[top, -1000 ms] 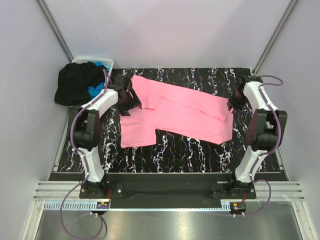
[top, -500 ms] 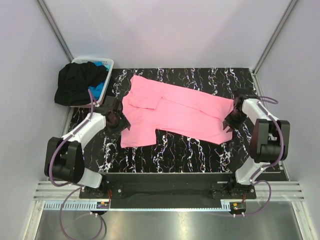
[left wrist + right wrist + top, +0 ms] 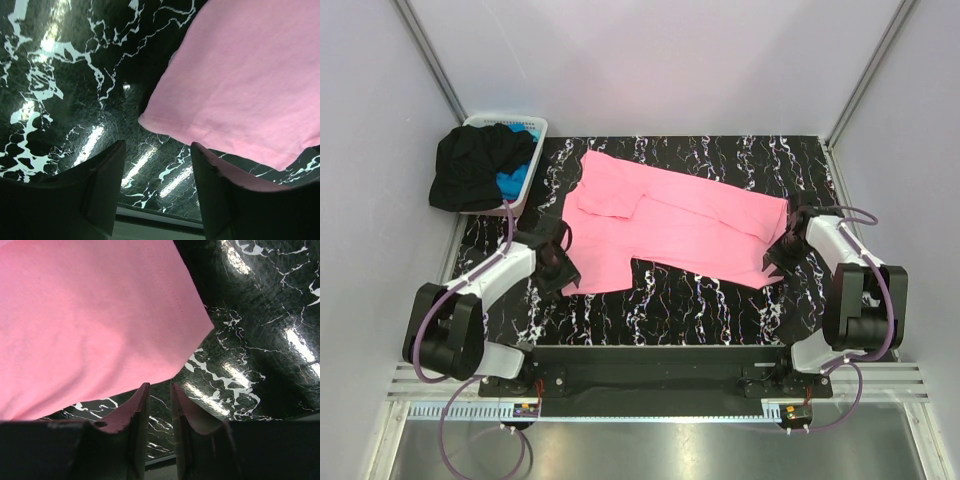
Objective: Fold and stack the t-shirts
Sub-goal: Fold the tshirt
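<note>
On marbled table (image 3: 720,310), pink t-shirt (image 3: 670,225) flat, left gripper (image 3: 157,147) beside hem

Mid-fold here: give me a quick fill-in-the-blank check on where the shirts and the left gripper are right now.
1. The spread t-shirt on the table is ___.
2. The black t-shirt drapes over the rim of the white ___.
3. Next to it, the third t-shirt is ___.
4. The left gripper has its jaws ___, with nothing between them.

Missing words: pink; basket; blue; open.
</note>
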Motion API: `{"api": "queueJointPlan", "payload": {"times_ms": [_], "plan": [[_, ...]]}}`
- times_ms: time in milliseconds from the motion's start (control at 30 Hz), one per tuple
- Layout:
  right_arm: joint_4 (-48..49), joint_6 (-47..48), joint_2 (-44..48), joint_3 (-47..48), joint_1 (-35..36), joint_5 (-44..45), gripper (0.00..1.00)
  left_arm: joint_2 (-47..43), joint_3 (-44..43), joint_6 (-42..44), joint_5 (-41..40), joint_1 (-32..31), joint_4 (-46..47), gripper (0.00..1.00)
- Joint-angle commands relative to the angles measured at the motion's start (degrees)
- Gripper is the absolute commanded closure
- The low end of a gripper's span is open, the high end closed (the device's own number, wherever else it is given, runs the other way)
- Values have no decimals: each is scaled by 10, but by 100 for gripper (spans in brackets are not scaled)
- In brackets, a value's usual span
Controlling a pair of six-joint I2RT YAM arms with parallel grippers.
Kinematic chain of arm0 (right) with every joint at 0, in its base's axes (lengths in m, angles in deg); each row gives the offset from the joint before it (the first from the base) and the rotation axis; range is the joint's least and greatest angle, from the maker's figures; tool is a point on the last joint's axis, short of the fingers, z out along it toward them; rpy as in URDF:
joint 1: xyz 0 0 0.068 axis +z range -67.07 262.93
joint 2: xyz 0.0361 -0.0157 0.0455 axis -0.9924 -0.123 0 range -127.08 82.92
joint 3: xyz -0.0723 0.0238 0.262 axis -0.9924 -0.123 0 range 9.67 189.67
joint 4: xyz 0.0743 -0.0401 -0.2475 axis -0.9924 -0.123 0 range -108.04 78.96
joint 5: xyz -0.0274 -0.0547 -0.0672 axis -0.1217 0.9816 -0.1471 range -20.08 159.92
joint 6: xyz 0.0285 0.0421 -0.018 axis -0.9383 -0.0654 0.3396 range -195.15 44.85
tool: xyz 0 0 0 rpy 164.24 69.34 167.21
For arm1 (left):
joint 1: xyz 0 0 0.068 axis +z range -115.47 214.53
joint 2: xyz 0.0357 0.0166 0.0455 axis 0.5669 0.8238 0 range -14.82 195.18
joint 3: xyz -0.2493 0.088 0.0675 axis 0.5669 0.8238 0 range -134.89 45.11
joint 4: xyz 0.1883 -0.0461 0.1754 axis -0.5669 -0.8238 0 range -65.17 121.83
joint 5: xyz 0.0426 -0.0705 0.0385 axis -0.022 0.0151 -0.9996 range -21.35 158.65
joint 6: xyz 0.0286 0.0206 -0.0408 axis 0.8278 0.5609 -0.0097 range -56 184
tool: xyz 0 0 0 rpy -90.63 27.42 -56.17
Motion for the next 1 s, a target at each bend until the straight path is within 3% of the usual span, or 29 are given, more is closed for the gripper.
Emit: {"api": "queueJointPlan", "payload": {"times_ms": [0, 100, 233, 700, 800, 833, 967], "plan": [[9, -4, 28, -7, 4, -6, 70, -7, 6, -25, -12, -10, -3, 42], [8, -4, 30, -8, 4, -6, 69, 8, 3, -30, -20, -16, -3, 49], [7, -2, 41, -11, 4, -9, 70, 37, -11, -27, -38, -18, -1, 51], [1, 8, 19, 15, 4, -4, 69, 91, -32, -10, -50, -19, 51, 42], [0, 10, 13, 20, 4, -3, 69, 101, -39, -3, -51, -19, 61, 48], [0, 10, 11, 21, 4, -1, 70, 107, -42, 0, -53, -19, 68, 58], [-3, 13, 1, 31, 4, 1, 70, 123, -57, 10, -57, -19, 73, 81]]}}
